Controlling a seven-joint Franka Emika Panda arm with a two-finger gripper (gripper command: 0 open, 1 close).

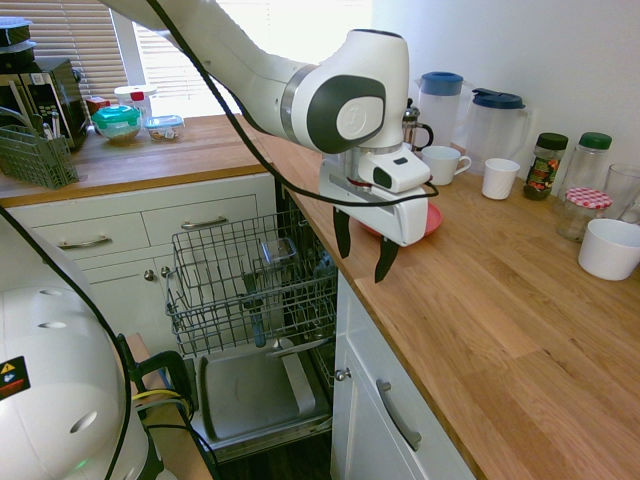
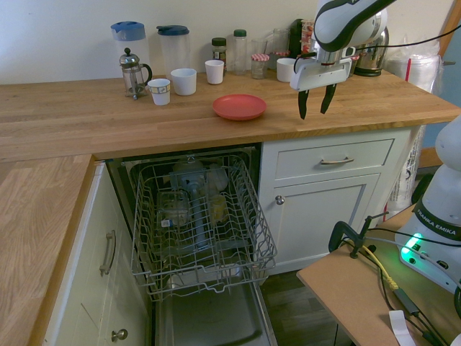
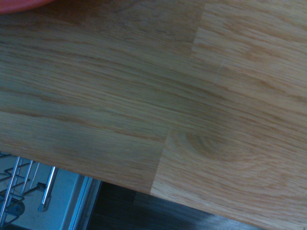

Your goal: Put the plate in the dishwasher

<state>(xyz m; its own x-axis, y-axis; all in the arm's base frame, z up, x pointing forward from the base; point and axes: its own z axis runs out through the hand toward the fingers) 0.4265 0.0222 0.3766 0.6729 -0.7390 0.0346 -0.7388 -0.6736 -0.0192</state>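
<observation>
The coral-red plate (image 2: 239, 107) lies flat on the wooden counter (image 2: 86, 115), above the open dishwasher; in the first exterior view only its edge (image 1: 433, 219) shows behind the gripper. My gripper (image 2: 315, 105) hangs open and empty well above the counter, about a plate's width to the side of the plate, fingers pointing down (image 1: 364, 251). The dishwasher (image 2: 198, 216) stands open, its grey wire rack (image 1: 250, 280) pulled out over the lowered door panel (image 1: 250, 390). A sliver of the plate (image 3: 21, 4) shows in the wrist view.
Behind the plate stand a French press (image 2: 132, 72), two jugs (image 2: 173, 45), mugs (image 2: 183, 81), jars (image 2: 219, 49) and a white bowl (image 1: 609, 248). A separate grey cutlery basket (image 1: 35, 155) sits on the far counter. White drawers (image 2: 331, 160) lie below my gripper.
</observation>
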